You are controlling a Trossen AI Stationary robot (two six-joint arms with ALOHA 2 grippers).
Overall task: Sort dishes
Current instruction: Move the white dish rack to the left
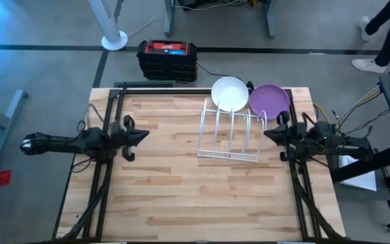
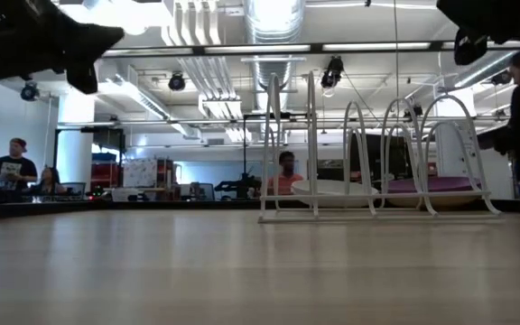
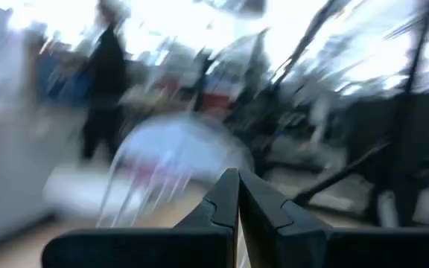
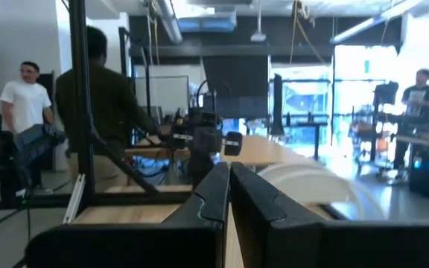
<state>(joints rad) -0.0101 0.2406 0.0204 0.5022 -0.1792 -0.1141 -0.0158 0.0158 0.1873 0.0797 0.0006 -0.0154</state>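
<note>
My left gripper [image 1: 139, 135] and my right gripper [image 1: 271, 133] both hang above the table [image 1: 161, 196] at its two sides, fingers pressed together and holding nothing. Between them stands the wire rack [image 1: 230, 135], its slots bare, and just beyond it at the far edge lie the white plate [image 1: 229, 93] and the purple plate [image 1: 269, 100], side by side. I judge sorting has not started; next I must open a gripper and reach past the rack for a rim.

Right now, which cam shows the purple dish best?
High view: the purple dish shows whole from above, beside the white dish, behind the rack. Low view gives only its edge-on rim through the wires. Neither wrist view shows it clearly.
</note>
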